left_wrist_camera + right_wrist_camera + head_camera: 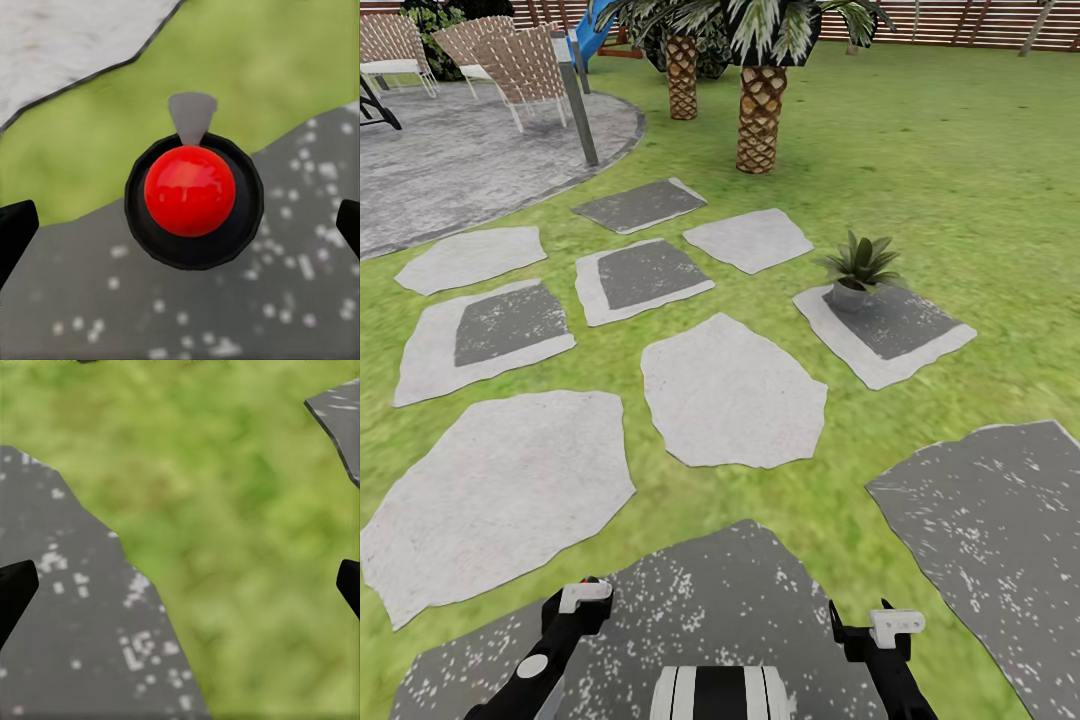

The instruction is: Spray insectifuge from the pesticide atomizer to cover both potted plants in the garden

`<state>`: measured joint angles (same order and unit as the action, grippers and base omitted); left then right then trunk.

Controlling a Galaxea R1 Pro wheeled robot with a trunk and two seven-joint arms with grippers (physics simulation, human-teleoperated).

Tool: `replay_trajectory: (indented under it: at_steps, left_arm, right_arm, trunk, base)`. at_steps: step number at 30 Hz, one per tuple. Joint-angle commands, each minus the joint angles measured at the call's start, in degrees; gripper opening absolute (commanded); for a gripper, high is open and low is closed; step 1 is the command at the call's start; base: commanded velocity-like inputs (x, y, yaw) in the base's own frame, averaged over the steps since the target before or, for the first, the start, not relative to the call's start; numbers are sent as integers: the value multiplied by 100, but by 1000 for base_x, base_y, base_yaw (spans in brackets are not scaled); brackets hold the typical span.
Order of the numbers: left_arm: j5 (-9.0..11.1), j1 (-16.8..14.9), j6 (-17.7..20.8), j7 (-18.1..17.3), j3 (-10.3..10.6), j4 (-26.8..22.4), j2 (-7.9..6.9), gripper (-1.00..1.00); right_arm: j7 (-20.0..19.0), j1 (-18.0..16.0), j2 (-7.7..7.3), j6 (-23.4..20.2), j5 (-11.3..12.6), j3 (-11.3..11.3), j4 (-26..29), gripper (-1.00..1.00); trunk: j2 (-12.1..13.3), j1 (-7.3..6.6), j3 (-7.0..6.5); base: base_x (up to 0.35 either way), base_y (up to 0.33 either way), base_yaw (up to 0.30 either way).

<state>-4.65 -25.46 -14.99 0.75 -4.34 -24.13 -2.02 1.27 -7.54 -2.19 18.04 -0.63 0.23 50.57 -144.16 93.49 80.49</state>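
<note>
Nearest, both claws are seen spread wide and holding nothing: the left gripper [180,225] hangs over a red knob [190,190] (purpose unclear), the right gripper [180,585] over grass. Farther ahead of the right claw, one potted plant [859,268] stands on a stepping stone [885,330]. The light, rigid, probably slick atomizer, best taken by the bottle's body, is below the left gripper.

Head view: bright, even daylight, no clear light source. Green lawn [960,150] flat-lit; faint soft shadow round the scaly brown palm trunk [760,120] base. Wrist views soft, grass blurred. Glossy red ball [189,190] w/ pale highlight patches near its top.
</note>
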Motion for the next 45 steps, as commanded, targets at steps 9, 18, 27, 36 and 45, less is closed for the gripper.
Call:
replay_trajectory:
  at_steps: [9, 18, 27, 36, 45]
  left_arm:
    - [-54, -3, -23, 4, -23, 5, 9, 100]
    - [-49, -3, -22, 4, -23, 5, 2, -100]
    - [-45, -3, -22, 4, -23, -6, 8, -100]
    - [-45, -3, -25, -5, -23, -19, 9, -100]
    - [-45, -3, -10, -14, -9, -8, 18, -100]
  right_arm:
    - [13, -2, -1, 16, -7, 3, -3, 100]
    - [13, -2, -1, 16, -7, 3, -3, 100]
    - [13, -2, -1, 16, -7, 3, -3, 100]
    - [13, -2, -1, 16, -7, 3, -3, 100]
    - [13, -2, -1, 16, -7, 11, -6, 100]
  trunk:
    - [-1, -1, 3]
    - [-1, -1, 3]
    - [-1, -1, 3]
    - [-1, -1, 3]
    - [8, -19, -152]
  base:
    - [32, 0, 0]
    - [1, 0, 0]
    - [0, 0, 0]
    - [0, 0, 0]
    - [0, 0, 0]
